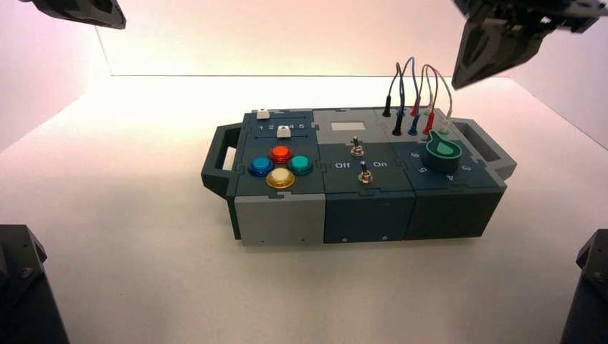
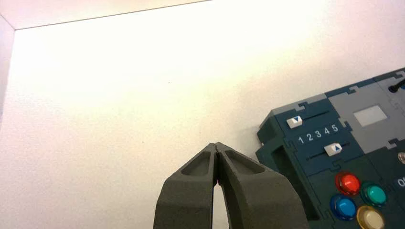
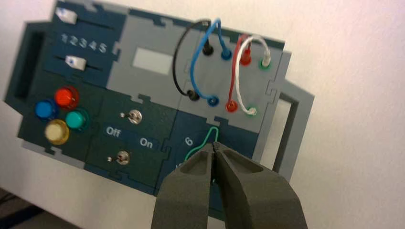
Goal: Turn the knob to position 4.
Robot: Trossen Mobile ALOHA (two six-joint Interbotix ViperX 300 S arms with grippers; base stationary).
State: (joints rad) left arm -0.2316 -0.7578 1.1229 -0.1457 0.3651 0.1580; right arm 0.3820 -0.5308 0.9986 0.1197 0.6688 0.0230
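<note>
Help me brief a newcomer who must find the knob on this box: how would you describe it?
Start at the box and go to its right end, below the looped wires. There, ringed by white numerals, sits the knob. It is teal, wider than the four coloured buttons at the left end, and has a teardrop pointer, unlike the two thin metal toggles mid-box.

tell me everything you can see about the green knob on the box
The knob is a teal-green round cap with a teardrop pointer, glossy like moulded plastic, sitting upright on a dark base at the right end of the box, just in front of the wire sockets. White dial numerals curve around it on the dark panel. In the high view its tip points toward the wire sockets. Nothing touches it: the right gripper hangs above and behind it, fingers together.
</note>
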